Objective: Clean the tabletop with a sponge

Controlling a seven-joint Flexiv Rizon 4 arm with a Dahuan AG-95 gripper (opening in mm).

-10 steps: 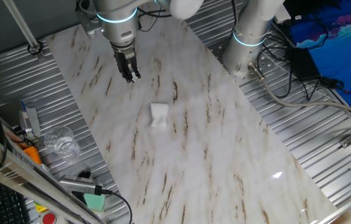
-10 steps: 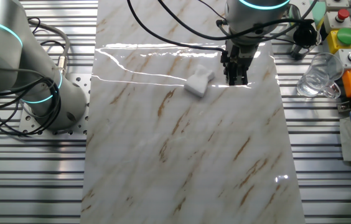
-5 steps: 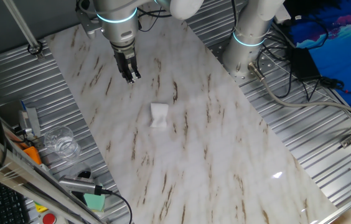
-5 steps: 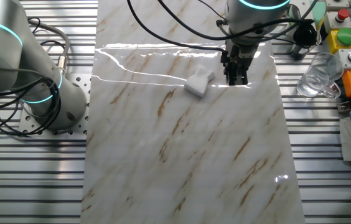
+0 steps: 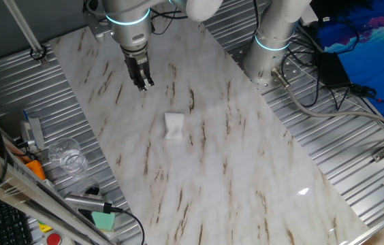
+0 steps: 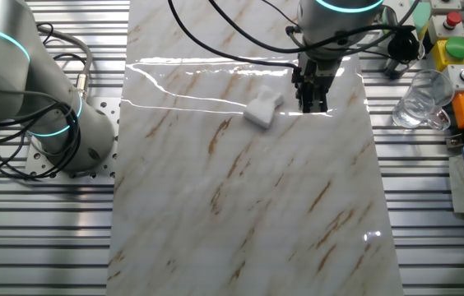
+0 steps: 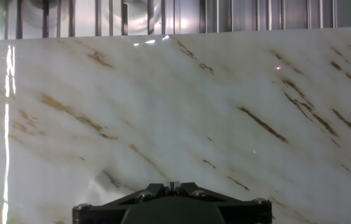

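End effector [image 5: 146, 84]: fingers drawn together on nothing, poised over the bench [image 5: 246, 170], position unchanged across the last second; sponge [image 5: 173, 126]: loose on the marble near the end effector's 5 o'clock, unmoved and ungrasped; wiping judged not yet begun

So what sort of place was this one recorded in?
Likely a robotics lab bench: a marble-look tabletop on a ribbed metal surface, a second robot arm, and a button box.
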